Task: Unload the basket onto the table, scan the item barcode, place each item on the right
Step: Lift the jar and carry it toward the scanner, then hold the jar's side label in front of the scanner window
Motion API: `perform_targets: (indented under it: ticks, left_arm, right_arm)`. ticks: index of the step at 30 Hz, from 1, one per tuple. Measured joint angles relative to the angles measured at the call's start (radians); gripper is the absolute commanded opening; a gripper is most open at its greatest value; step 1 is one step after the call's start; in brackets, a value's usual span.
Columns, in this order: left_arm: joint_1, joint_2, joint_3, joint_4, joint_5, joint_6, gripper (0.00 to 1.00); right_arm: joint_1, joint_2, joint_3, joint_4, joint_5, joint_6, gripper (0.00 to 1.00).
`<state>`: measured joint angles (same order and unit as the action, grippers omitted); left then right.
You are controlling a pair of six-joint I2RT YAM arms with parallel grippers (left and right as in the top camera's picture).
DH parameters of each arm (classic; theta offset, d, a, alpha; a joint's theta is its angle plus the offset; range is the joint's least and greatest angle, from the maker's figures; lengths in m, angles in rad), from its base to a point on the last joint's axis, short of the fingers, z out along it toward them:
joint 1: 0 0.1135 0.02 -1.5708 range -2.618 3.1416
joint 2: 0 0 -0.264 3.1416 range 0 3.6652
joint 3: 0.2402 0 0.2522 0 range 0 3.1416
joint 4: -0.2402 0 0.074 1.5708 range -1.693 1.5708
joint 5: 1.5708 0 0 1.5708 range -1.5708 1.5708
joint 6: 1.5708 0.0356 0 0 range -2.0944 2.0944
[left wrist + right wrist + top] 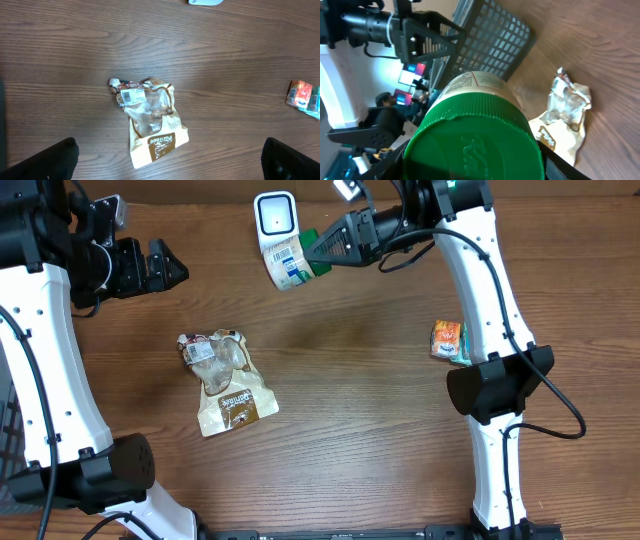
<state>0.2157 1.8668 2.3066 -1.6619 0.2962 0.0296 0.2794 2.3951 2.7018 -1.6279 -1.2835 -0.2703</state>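
At the right gripper, half-closed on its lid, the jar seemed rigid, light, slick; left gripper gaped empty.

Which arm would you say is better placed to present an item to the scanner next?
Right: the right gripper holds the jar by its green lid, close to the scanner; the left gripper is open, empty and farther off.

dark brown wood-grain table fills the overhead view, evenly lit. in the right wrist view a dark wire basket sits at 12 o'clock, glowing screens at 10 o'clock.
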Motion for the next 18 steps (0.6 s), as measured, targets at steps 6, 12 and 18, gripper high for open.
perform_targets:
  ticks: [6, 12, 18]
  left_arm:
    - [0.0, 0.0, 0.0, 0.0, 0.0, 0.0, 1.0]
    - [0.0, 0.0, 0.0, 0.001, 0.0, 0.0, 0.99]
    - [0.0, 0.0, 0.0, 0.0, 0.0, 0.0, 1.0]
  right_arm:
    - [0.039, 0.0, 0.0, 0.04, 0.241, -0.003, 0.44]
    - [0.152, 0.0, -0.006, 0.187, 0.699, -0.005, 0.44]
    - [0.247, 0.0, -0.093, 0.48, 1.131, -0.058, 0.43]
